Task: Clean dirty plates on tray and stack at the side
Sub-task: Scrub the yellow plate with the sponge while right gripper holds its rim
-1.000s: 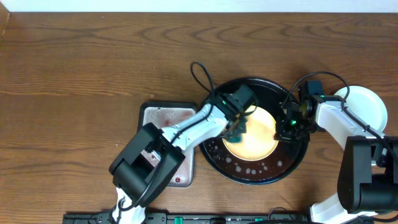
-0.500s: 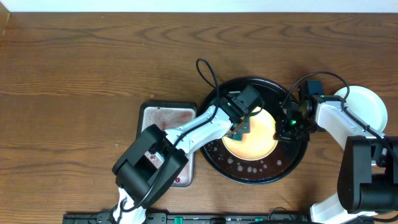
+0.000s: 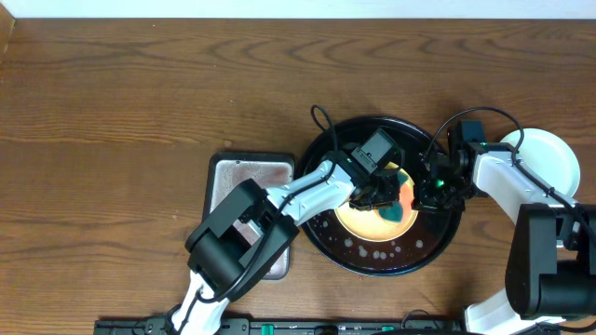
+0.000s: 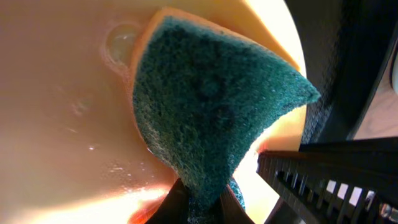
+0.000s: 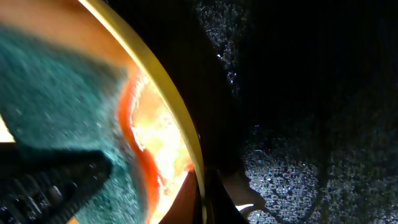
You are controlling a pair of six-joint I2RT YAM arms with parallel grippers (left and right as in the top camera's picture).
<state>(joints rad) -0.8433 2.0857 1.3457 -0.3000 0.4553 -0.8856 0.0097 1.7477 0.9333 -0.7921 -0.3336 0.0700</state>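
Your left gripper (image 3: 384, 194) was clamped tight on the teal sponge (image 4: 211, 106), which touched the yellow plate (image 3: 358, 221) inside the black tray (image 3: 391, 259), right of centre. Your right gripper (image 3: 430, 194) pinched that plate's right rim. A white plate (image 3: 549, 154) lay at the right edge.

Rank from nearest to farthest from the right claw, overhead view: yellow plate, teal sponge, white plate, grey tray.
1. yellow plate: right claw grips its rim.
2. teal sponge: just left, on that plate.
3. white plate: to the right.
4. grey tray: far left.
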